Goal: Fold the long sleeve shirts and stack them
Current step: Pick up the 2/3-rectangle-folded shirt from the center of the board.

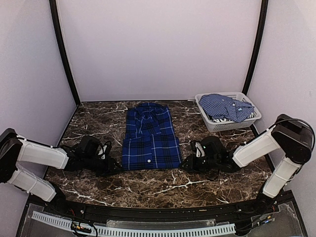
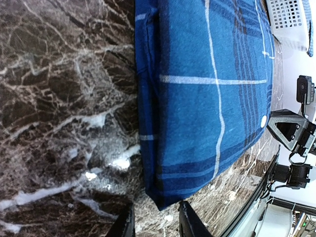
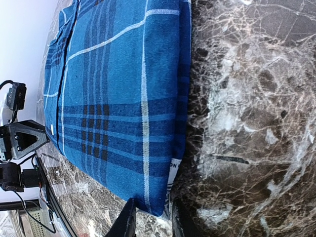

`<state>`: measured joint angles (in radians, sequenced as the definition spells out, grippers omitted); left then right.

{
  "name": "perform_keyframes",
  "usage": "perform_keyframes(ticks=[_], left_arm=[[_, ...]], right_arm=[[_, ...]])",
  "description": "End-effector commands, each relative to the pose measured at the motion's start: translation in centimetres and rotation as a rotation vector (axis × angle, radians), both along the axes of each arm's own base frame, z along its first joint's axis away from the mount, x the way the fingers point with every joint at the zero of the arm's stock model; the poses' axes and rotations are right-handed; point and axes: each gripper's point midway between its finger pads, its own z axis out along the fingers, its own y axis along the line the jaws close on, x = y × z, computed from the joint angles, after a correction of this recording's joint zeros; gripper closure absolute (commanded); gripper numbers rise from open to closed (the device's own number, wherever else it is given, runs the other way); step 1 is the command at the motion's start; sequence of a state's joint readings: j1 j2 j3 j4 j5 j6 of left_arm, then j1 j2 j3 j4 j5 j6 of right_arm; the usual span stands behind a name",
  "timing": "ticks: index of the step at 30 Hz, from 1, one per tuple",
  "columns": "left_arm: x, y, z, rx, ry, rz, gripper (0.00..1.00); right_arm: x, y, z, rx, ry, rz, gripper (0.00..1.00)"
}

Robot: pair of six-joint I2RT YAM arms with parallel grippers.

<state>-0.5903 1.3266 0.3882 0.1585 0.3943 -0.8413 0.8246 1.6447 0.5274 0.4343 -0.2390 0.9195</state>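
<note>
The dark royal-blue plaid shirt lies folded flat in the middle of the table, collar at the far end. My left gripper sits low at its near left corner; in the left wrist view the gripper is open and the shirt has its corner just at the fingertips. My right gripper sits at the near right corner; in the right wrist view the gripper is open with the shirt corner and a white label lying between the fingers. The lighter blue fine-checked shirt lies crumpled in the basket.
A pale plastic lattice basket stands at the far right of the dark marble table; a part of it shows in the left wrist view. White walls and black posts enclose the table. Each wrist view shows the other arm's gripper beyond the shirt.
</note>
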Motion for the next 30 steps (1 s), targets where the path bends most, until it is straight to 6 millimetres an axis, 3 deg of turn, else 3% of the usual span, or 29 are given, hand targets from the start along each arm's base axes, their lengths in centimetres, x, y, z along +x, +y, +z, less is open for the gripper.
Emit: perform_keyframes(ticks=[1,15,23,25,30], left_arm=[[-0.4,-0.6,-0.3,-0.012,0.015,-0.019,0.71],[0.7,-1.0,-0.3,-0.001,0.005,-0.001,0.80],[1.4,-1.3,0.3,0.015,-0.011,-0.014,0.99],[1.3,-1.3,0.4,0.022,-0.011,-0.018,1.00],[0.7,-0.9,0.9,0.038,-0.006,-0.017,1.00]], right_arm=[[0.3,0.0,-0.2,0.006,0.003,-0.011,0.78],[0.2,0.3,0.1,0.021,-0.005,-0.002,0.83],[0.5,1.2,0.9,0.016,-0.046,0.020,0.96],[0.6,1.3,1.1,0.006,-0.058,0.025,1.00],[-0.2,1.4,1.6,-0.007,-0.082,0.037,1.00]])
